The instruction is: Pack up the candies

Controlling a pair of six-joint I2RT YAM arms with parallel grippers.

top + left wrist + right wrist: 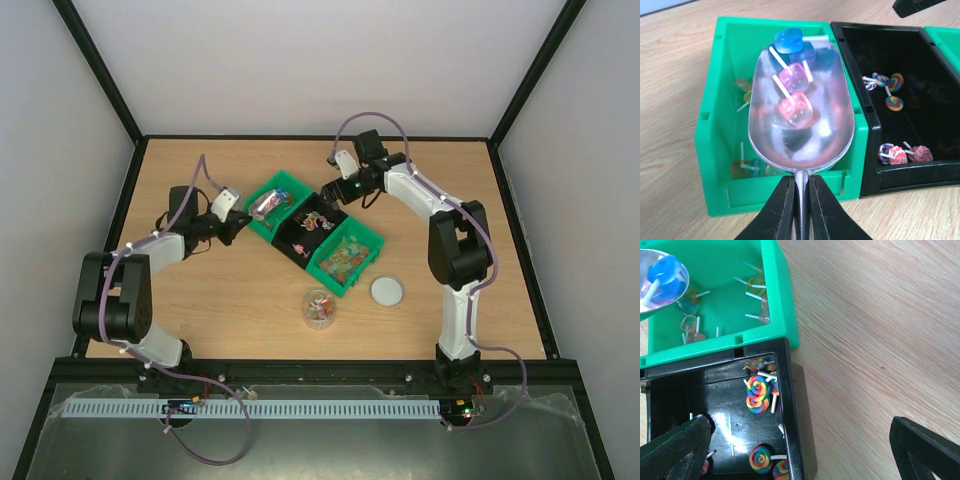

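Note:
My left gripper (801, 184) is shut on the handle of a metal scoop (802, 115). The scoop hangs over the left green bin (710, 125) and carries four stick candies (796, 109), two blue, one purple and one pink. More candies (343, 257) fill the right green bin, and some lie in the clear jar (319, 308) standing in front of the bins. My right gripper (800, 455) is open, wide apart over the far corner of the black bin (795, 405), holding nothing. In the top view the left gripper (228, 222) is left of the bins and the right gripper (335, 187) behind them.
The black bin holds rainbow swirl lollipops (758, 392). A round white-grey lid (387, 290) lies on the wooden table (230, 300) right of the jar. Black frame rails edge the table.

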